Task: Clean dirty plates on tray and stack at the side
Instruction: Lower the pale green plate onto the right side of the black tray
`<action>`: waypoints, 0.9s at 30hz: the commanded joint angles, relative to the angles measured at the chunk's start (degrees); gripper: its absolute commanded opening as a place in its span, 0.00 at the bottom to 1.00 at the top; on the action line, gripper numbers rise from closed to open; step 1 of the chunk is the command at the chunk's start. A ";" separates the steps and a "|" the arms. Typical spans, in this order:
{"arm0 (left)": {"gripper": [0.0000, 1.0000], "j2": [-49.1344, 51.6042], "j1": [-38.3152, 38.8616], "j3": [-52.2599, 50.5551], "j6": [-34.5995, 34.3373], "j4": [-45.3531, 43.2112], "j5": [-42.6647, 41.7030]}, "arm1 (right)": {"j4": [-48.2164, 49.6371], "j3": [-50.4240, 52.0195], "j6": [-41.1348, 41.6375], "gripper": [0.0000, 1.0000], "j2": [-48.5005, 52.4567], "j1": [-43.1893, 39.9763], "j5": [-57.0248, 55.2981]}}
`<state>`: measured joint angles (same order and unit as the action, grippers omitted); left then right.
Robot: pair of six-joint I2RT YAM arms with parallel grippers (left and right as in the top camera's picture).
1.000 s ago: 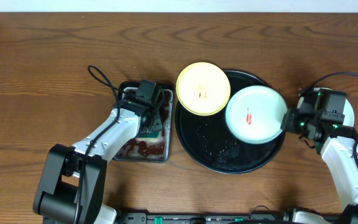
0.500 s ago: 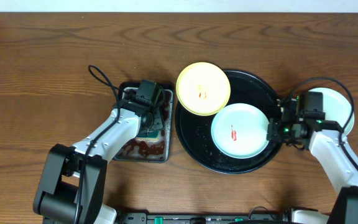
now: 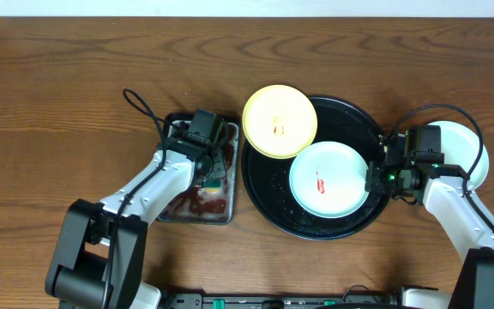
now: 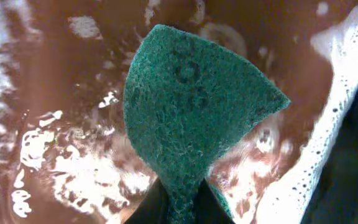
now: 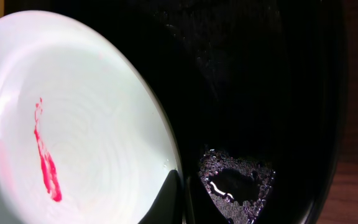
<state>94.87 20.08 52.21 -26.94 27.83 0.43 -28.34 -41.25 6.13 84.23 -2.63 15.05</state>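
A pale mint plate (image 3: 328, 179) with a red smear (image 5: 45, 165) lies over the black tray (image 3: 268, 184). My right gripper (image 3: 373, 178) is shut on its right rim; the right wrist view shows the gripper (image 5: 180, 186) pinching the plate's edge (image 5: 79, 124) above the wet tray (image 5: 260, 74). A pale yellow plate (image 3: 280, 121) with an orange smear rests on the tray's upper left rim. Another pale plate (image 3: 477, 151) sits on the table at the right, partly hidden by the right arm. My left gripper (image 4: 180, 199) is shut on a green sponge (image 4: 197, 112) in the pan.
A rectangular metal pan (image 3: 178, 210) with brown foamy liquid (image 4: 61, 124) stands just left of the tray. A black cable (image 3: 140, 107) loops behind the left arm. Bare wooden table (image 3: 58, 86) spreads to the back and far left.
My right gripper has carried the mint plate left and down onto the tray's middle. The left gripper has closed on the sponge in the pan.
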 commanded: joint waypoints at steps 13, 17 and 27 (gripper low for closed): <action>0.64 -2.29 -0.28 -0.79 1.36 0.11 2.14 | 0.52 0.46 0.66 0.03 0.15 0.61 0.85; 0.64 0.00 -0.28 -0.79 1.36 0.09 2.16 | 0.52 0.44 0.66 0.03 0.15 0.61 0.87; 0.07 3.17 -0.28 -0.76 -0.44 0.09 1.20 | 0.50 0.44 0.66 0.02 0.15 0.61 0.87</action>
<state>96.75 19.97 52.21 -25.67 27.49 1.80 -28.01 -41.17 6.11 84.23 -2.63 15.05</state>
